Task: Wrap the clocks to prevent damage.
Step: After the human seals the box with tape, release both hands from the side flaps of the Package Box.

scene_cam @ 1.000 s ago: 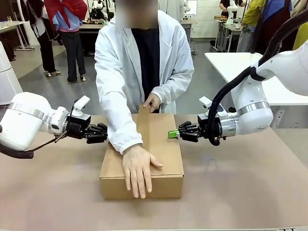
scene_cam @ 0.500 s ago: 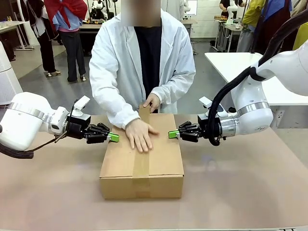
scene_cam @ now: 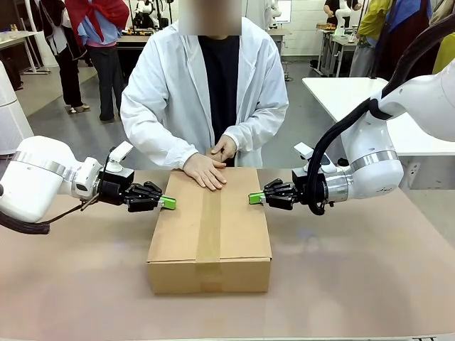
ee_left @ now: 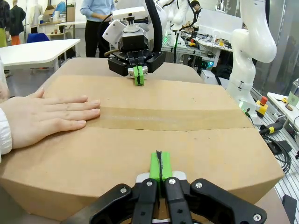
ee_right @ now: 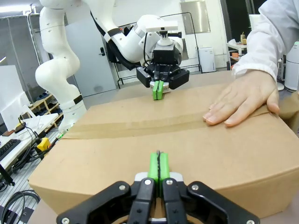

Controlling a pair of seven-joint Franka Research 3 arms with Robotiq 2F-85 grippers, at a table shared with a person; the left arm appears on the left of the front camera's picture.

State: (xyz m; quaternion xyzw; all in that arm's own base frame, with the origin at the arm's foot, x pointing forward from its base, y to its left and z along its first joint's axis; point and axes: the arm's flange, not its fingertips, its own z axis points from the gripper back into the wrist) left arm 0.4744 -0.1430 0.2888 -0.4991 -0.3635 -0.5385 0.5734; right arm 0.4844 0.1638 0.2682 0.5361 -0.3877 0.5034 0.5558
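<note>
A closed cardboard box [scene_cam: 210, 229] is seen at the middle of the table [scene_cam: 355, 277], with a strip of brown tape [scene_cam: 210, 224] run along its top seam and down its near face. The left gripper [scene_cam: 168, 202] is held at the box's left upper edge, its jaws clenched with the green pads pressed together on nothing; whether the tips touch the cardboard cannot be told. The right gripper [scene_cam: 254, 198] is placed likewise at the box's right upper edge, also clenched and empty. At the box's far end, one hand [scene_cam: 205, 171] of the person is laid flat on the lid over the tape, and the other hand [scene_cam: 225, 150] is kept just behind the far edge. The clocks cannot be seen; only the box's shut outside is on show.
</note>
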